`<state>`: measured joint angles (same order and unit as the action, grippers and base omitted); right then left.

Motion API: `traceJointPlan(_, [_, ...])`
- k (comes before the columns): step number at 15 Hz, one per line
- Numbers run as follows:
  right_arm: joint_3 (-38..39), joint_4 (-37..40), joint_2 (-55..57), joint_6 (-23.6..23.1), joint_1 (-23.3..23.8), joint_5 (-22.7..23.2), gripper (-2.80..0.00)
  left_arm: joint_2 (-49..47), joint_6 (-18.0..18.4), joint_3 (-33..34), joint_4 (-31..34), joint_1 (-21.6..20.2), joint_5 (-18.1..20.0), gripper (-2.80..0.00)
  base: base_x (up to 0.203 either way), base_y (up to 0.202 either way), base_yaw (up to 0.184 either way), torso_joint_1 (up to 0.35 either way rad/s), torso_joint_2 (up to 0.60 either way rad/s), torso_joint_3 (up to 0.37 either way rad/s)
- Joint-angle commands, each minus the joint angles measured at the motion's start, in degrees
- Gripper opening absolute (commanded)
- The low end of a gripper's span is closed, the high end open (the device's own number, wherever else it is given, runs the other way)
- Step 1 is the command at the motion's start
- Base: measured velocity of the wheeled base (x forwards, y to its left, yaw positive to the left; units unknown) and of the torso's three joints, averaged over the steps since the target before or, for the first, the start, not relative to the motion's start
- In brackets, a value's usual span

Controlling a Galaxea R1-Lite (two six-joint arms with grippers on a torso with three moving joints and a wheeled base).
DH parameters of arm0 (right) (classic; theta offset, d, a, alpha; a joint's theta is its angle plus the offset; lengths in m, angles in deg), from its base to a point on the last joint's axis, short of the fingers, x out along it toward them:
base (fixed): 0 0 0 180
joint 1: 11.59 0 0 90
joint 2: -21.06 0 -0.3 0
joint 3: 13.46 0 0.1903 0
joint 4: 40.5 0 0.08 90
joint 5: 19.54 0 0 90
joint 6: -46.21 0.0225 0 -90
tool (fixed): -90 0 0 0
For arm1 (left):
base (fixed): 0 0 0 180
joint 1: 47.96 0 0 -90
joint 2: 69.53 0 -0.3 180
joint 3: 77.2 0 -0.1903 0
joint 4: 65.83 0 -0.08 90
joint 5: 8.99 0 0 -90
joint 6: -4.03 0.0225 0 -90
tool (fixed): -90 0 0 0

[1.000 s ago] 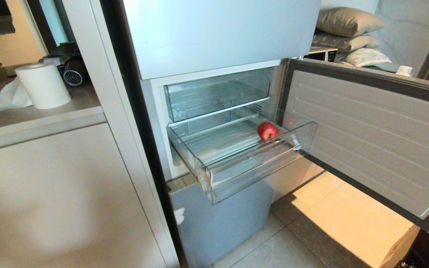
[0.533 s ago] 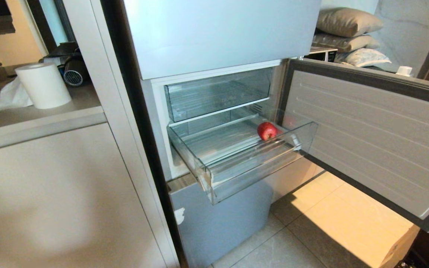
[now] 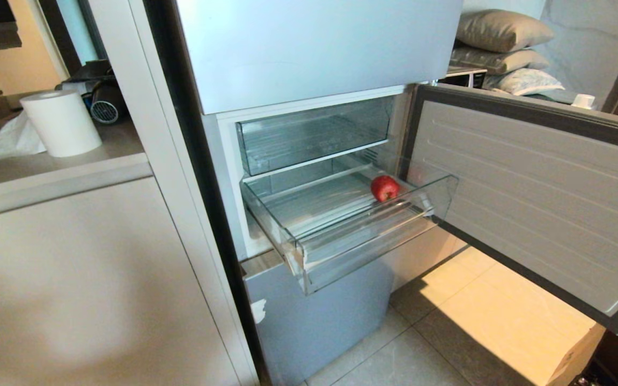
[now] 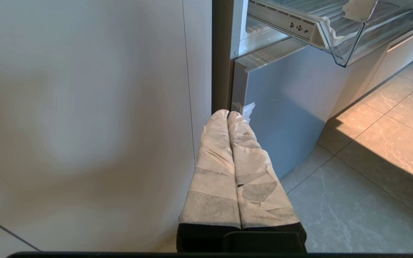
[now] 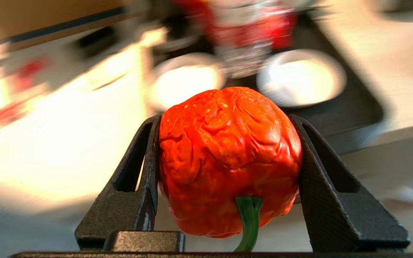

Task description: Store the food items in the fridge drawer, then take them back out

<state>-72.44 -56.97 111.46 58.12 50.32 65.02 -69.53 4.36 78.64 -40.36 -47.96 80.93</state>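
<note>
The fridge has its middle door swung open to the right. Its clear fridge drawer is pulled out, and a glossy red apple lies near the drawer's right end. Neither arm shows in the head view. In the right wrist view my right gripper is shut on a wrinkled red bell pepper with its green stem toward the camera. My left gripper, its fingers wrapped in white tape, is shut and empty, low beside the fridge's bottom panel, below the drawer.
A second clear bin sits above the drawer. Beige cabinets stand left of the fridge, with a paper roll on the counter. A patch of sunlit tile floor lies under the open door. Behind the pepper is a blurred black tray.
</note>
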Motion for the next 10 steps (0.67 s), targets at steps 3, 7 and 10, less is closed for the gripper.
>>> traceJointPlan(3, [-8.42, -3.35, 15.63, -0.67, 9.13, 0.30, -2.80, -0.09, -0.02, 0.00, 0.00, 0.00, -0.01, -2.80, 0.000, 0.000, 0.000, 0.000, 0.00, 0.000])
traceJointPlan(7, [-16.26, -4.87, 25.14, -0.66, 12.84, 1.27, -2.80, -0.09, 0.01, 0.00, 0.00, 0.00, -0.01, -2.80, 0.000, 0.000, 0.000, 0.000, 0.00, 0.000])
traceJointPlan(10, [-20.79, -5.48, 30.23, -0.22, 13.29, 2.85, -2.80, -0.09, 0.02, 0.00, 0.00, 0.00, -0.01, -2.80, 0.000, 0.000, 0.000, 0.000, 0.00, 0.000])
